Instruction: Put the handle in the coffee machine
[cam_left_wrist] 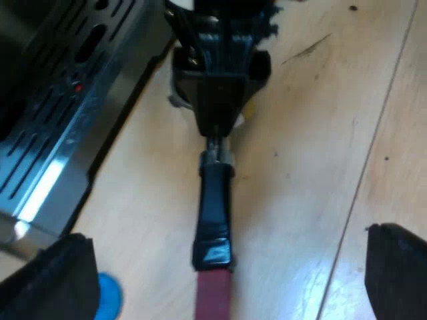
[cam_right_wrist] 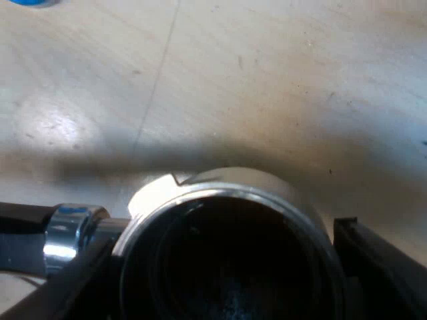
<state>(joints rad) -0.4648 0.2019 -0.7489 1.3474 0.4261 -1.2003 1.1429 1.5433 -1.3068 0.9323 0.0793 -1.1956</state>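
Note:
The metal holder [cam_right_wrist: 227, 200] shows its round open basket between my right gripper's [cam_right_wrist: 227, 273] black fingers, which are shut on its rim. From the left wrist view, the holder's dark handle [cam_left_wrist: 215, 200] runs from the right gripper [cam_left_wrist: 220, 67] toward me and ends in red [cam_left_wrist: 213, 297]. My left gripper [cam_left_wrist: 227, 280] is open, one finger on each side of the red end, without touching it. The espresso machine's slotted metal drip tray [cam_left_wrist: 53, 127] lies beside the handle.
A blue tamper [cam_left_wrist: 107, 297] sits by my left gripper's finger [cam_left_wrist: 53, 280], close to the machine's corner. A blue object [cam_right_wrist: 30, 2] lies far off on the wooden table [cam_right_wrist: 267, 80], which spreads bare beyond the holder.

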